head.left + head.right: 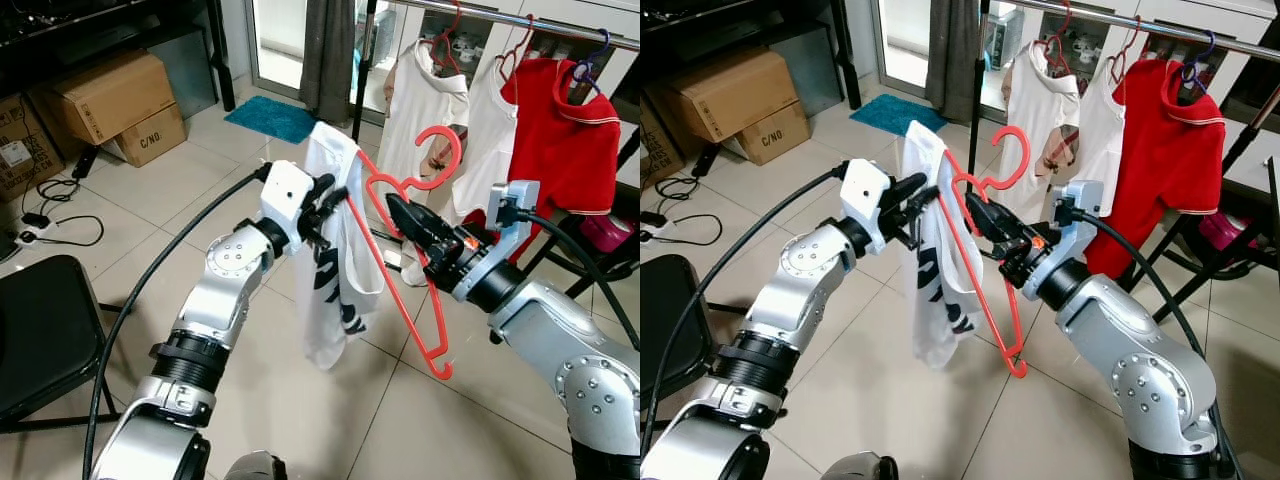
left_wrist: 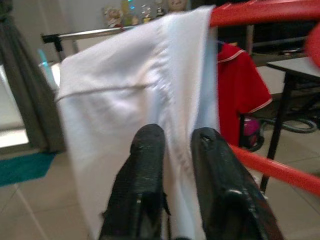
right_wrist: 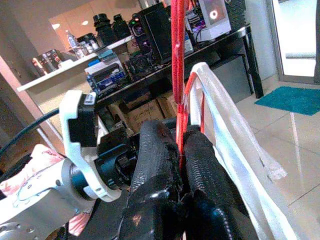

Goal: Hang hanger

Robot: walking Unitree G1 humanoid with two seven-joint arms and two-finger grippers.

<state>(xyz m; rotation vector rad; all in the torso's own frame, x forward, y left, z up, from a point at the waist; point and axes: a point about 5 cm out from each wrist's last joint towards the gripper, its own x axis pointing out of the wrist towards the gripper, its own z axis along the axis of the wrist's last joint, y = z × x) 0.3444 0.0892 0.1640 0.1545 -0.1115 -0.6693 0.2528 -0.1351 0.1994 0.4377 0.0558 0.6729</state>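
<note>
Clothes rail: carries white and red shirts, behind both arms.
White shirt: draped on the red hanger, mid-air before the rail.
Right gripper: fingers clamped on the hanger's neck.
Left gripper: fingers slightly open at the shirt's fabric.

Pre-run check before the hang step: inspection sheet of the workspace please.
Surface: tiled floor, no table.
Job's things: red hanger carrying a white garment on one arm; clothes rail ahead with white shirts and a red shirt.
Clutter: cardboard boxes, black chair, teal mat.
Grippers: right gripper shut on the hanger below its hook; left gripper slightly open at the garment.
Cables: arm cables; loose cords on the floor.
Surroundings: curtain, dark shelving.
</note>
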